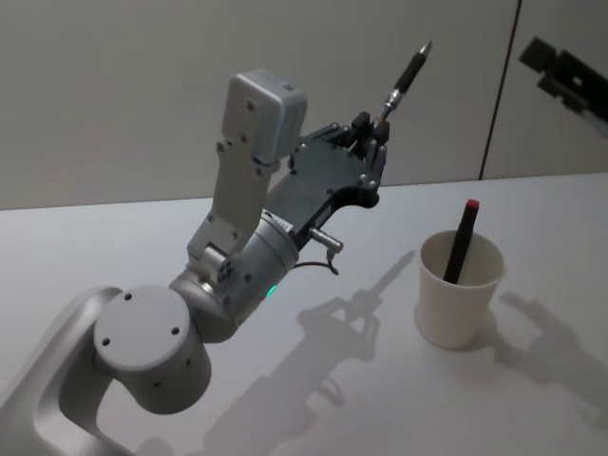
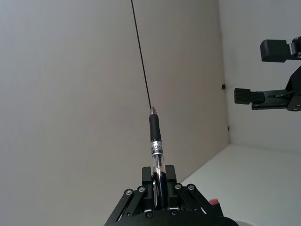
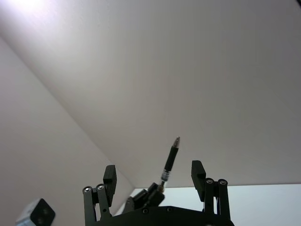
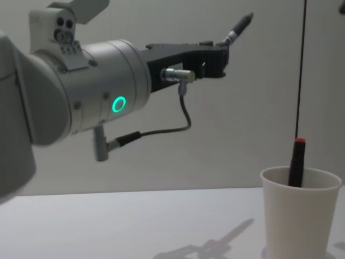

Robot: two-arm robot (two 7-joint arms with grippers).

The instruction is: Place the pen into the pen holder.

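My left gripper (image 1: pixel 372 135) (image 2: pixel 158 178) (image 4: pixel 220 53) is raised above the table and shut on a black pen (image 1: pixel 407 76) (image 2: pixel 155 136) (image 4: pixel 237 27). The pen's tip points up and away from the fingers. The pen holder (image 1: pixel 459 290) (image 4: pixel 298 216), a white paper cup, stands upright on the table, lower and to the right of that gripper. A second black pen with a red end (image 1: pixel 463 237) (image 4: pixel 295 162) leans inside it. My right gripper (image 1: pixel 562 66) (image 2: pixel 263 73) (image 3: pixel 154 174) hangs open and empty high at the far right; its wrist view shows the held pen (image 3: pixel 170 160) beyond it.
The white table (image 1: pixel 114 247) (image 4: pixel 135 221) carries the shadows of arm and gripper left of the cup. A pale wall (image 1: pixel 114 95) with a dark vertical seam (image 1: pixel 501 90) stands behind the table. The left arm's large grey joints (image 1: pixel 152 347) fill the near left.
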